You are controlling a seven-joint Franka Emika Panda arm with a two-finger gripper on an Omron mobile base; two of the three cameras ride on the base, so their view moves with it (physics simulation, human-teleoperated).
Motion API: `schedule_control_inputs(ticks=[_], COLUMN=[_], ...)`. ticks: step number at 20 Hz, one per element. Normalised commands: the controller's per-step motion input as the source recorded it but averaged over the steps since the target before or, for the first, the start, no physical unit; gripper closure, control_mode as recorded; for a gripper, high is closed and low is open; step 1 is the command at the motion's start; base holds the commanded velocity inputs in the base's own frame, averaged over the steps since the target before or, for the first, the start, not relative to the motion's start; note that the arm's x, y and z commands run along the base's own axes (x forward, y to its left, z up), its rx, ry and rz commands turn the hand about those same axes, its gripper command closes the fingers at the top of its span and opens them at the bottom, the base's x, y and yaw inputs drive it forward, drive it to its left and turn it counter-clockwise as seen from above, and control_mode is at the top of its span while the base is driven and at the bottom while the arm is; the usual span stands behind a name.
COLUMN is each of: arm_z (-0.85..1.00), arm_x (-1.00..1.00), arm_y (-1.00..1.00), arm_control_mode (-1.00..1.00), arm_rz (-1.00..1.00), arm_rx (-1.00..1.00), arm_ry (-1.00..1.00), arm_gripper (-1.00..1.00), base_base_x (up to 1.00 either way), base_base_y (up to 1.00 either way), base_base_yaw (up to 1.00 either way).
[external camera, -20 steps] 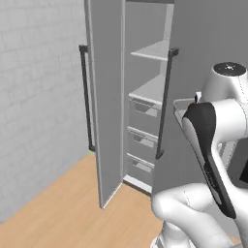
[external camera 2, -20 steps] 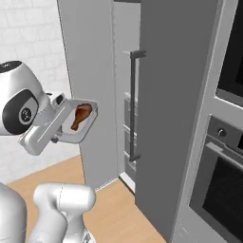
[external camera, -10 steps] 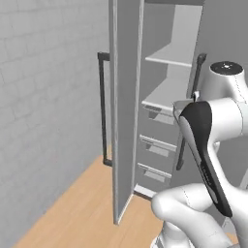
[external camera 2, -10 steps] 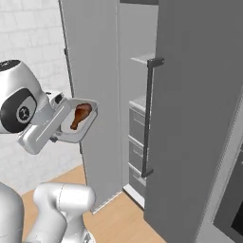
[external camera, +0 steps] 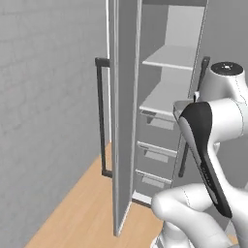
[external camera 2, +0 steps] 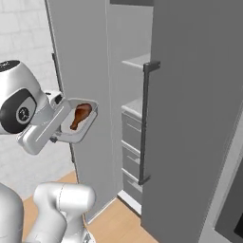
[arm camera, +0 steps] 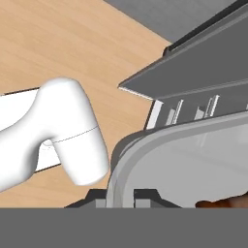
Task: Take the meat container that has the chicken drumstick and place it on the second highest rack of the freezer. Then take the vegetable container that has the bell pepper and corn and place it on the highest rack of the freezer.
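Note:
My gripper (external camera 2: 57, 136) is shut on the near rim of the grey meat container (external camera 2: 88, 129), held tilted at chest height left of the freezer (external camera 2: 118, 71). The reddish-brown chicken drumstick (external camera 2: 79, 115) lies inside it. In the hand view the container's rim (arm camera: 145, 145) runs between my fingertips (arm camera: 98, 197), and a bit of drumstick (arm camera: 224, 203) shows at the bottom right. The freezer stands open. The highest rack (external camera: 170, 62) and the second highest rack (external camera: 161, 99) are bare pale boards ahead of the container. The vegetable container is out of view.
Grey drawer fronts (external camera: 156, 156) sit under the racks. The left door (external camera: 123, 121) with its black bar handle (external camera: 101, 116) juts out edge-on. The right door (external camera 2: 199, 118) with its own handle (external camera 2: 144, 123) stands close on the right. Wooden floor (external camera: 82, 213) lies below.
The whole picture has shifted: the base has driven closer to the freezer, which now looks larger and more head-on. The container stays in the shut gripper in the same pose.

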Motion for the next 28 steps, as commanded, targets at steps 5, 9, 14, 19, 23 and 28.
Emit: schedule_control_inputs(ticks=[5, 9, 14, 19, 23, 28], arm_z=[0.0, 0.0, 0.0, 0.0, 0.0, 0.0], arm_x=[0.0, 0.0, 0.0, 0.0, 0.0, 0.0], arm_y=[0.0, 0.0, 0.0, 0.0, 0.0, 0.0], arm_control_mode=[1.0, 1.0, 1.0, 1.0, 1.0, 1.0], arm_rz=[0.0, 0.0, 0.0, 0.0, 0.0, 0.0], arm_rx=[0.0, 0.0, 0.0, 0.0, 0.0, 0.0], arm_ry=[0.0, 0.0, 0.0, 0.0, 0.0, 0.0], arm_gripper=[1.0, 1.0, 1.0, 1.0, 1.0, 1.0], base_base_x=[0.57, 0.57, 0.57, 0.48, 0.44, 0.51], base_base_y=[0.0, 0.32, 0.38, 0.1, 0.01, 0.13], base_base_yaw=[-0.26, -0.29, -0.28, -0.32, -0.32, -0.19])
